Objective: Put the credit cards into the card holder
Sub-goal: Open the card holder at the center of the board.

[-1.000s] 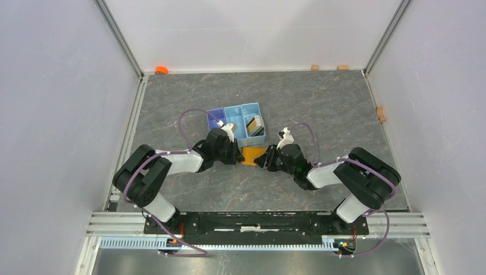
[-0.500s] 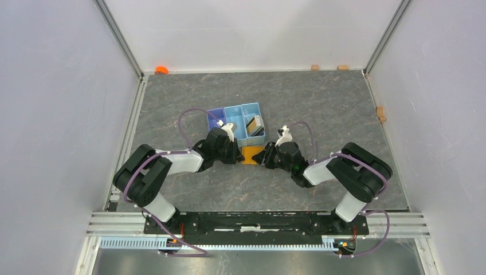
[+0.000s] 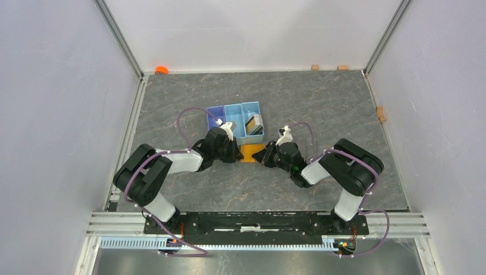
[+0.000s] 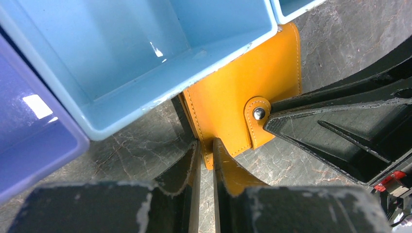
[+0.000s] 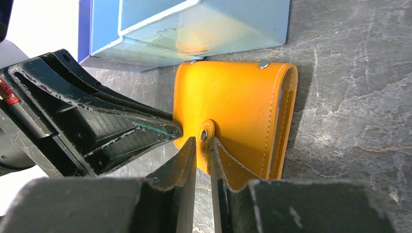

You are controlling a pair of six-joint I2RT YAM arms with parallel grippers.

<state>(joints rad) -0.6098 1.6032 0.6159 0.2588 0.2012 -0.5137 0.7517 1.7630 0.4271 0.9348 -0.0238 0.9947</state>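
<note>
The card holder is a closed orange wallet lying on the table against the front of the blue tray. Several credit cards stand in the tray's right compartment. My left gripper is shut on the wallet's near edge, seen in the left wrist view. My right gripper is closing on the wallet's clasp tab. The wallet shows its snap tab in the left wrist view. The wallet is folded shut in the right wrist view.
The tray's light-blue middle compartment is empty and touches the wallet; the tray's wall stands just behind it. An orange object lies at the back left corner. Small wooden blocks sit along the back and right walls.
My right gripper has moved left to the wallet and is closing on its clasp tab. The left gripper has stayed at the wallet's left edge.
</note>
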